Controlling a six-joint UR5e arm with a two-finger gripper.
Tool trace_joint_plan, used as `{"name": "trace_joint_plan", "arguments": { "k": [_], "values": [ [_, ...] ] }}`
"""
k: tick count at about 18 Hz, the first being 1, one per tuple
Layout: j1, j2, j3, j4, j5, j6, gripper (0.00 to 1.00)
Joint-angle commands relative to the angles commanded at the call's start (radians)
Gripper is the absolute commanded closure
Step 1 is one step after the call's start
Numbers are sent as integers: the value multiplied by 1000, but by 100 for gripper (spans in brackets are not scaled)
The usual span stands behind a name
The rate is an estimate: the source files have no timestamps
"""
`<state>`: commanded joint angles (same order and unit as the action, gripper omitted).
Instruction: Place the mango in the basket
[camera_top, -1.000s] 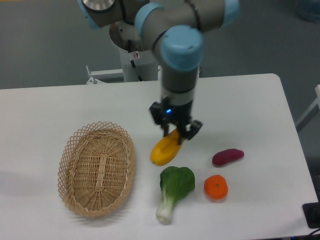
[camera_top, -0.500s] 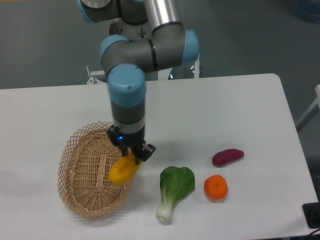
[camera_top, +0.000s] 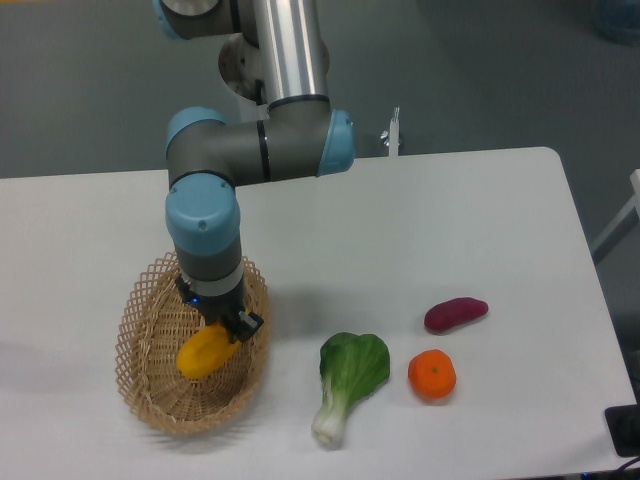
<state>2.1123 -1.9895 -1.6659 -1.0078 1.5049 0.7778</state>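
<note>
While the arm reaches down over the left part of the white surface (camera_top: 480, 200), the basket (camera_top: 140, 385) lies farthest left, an oval tan wicker piece with an open lattice rim; the mango (camera_top: 204, 351) sits over the middle of the basket's well, its yellow-orange body tilted with the lower end toward the basket's left side; whether it touches the wicker floor or hangs just above it cannot be told from this view. The tool (camera_top: 224, 329) is closed on the upper right end of the mango, its dark fingers pinching that tapered tip, directly above the right half of the basket; the grey and blue wrist stands upright over it.

To the right of the basket, just beyond its rim, lies a bok choy (camera_top: 349, 382), leafy green head away from the camera and pale stalk toward it; farther right of the basket sits a small round tangerine (camera_top: 432, 374), near the bok choy's leaves but apart from them; above the tangerine, also well right of the basket, a purple sweet potato (camera_top: 455, 313) lies slanted on the surface.
</note>
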Motion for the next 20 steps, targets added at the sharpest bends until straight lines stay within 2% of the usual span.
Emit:
{"name": "trace_joint_plan", "arguments": {
  "k": [3, 4, 6, 7, 9, 17, 20],
  "values": [
    [-17, -17, 0, 2, 2, 1, 53],
    [-17, -18, 0, 2, 0, 2, 50],
    [-18, -18, 2, 0, -3, -2, 30],
    [-18, -17, 2, 0, -3, 0, 24],
    [-17, -14, 3, 0, -5, -2, 0],
    [-6, 43, 40, 8, -2, 0, 0],
    [47, 84, 67, 9, -5, -2, 0]
  ]
}}
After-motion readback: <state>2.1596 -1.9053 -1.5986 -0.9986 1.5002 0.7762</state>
